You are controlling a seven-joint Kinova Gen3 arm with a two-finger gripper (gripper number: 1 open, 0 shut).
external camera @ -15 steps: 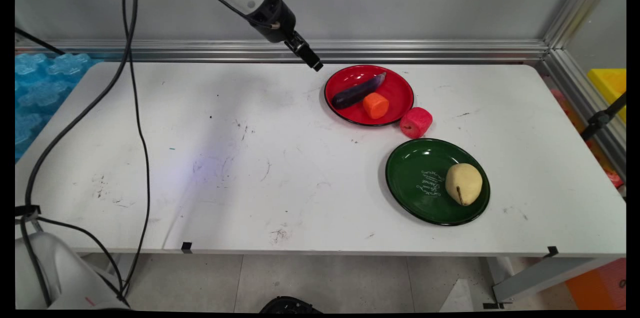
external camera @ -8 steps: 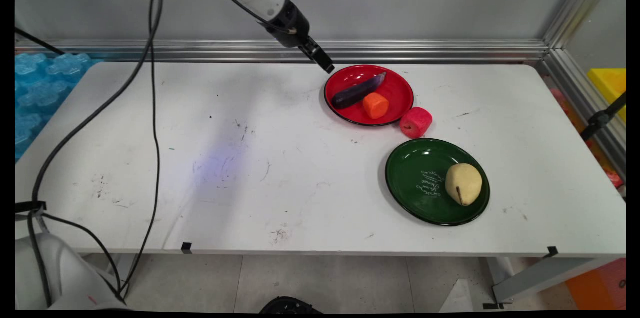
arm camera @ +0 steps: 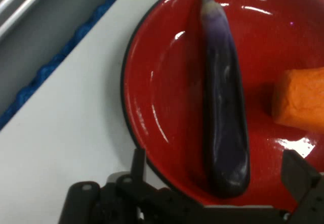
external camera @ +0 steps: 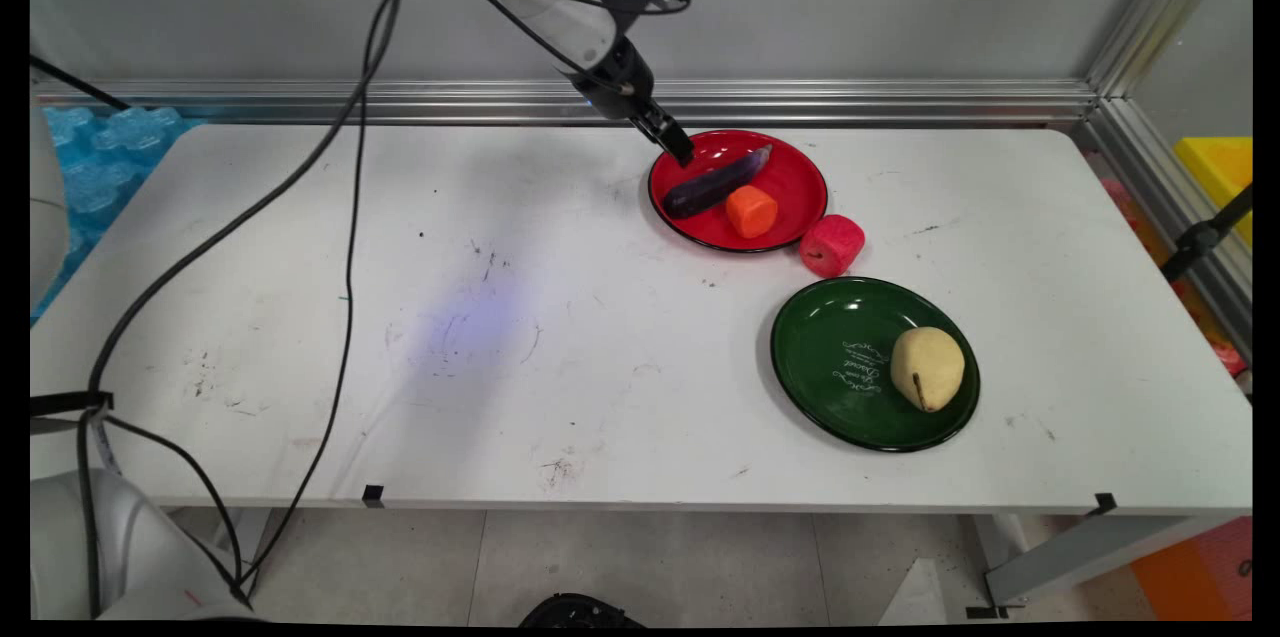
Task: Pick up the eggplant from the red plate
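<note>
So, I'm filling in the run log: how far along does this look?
Done: the eggplant and orange chunk lie on the red plate; the pear lies on the green plate.
In hand: nothing is held; the end effector hangs open over the eggplant.
Possibly left: the red chunk sits on the table between the plates, on neither.
</note>
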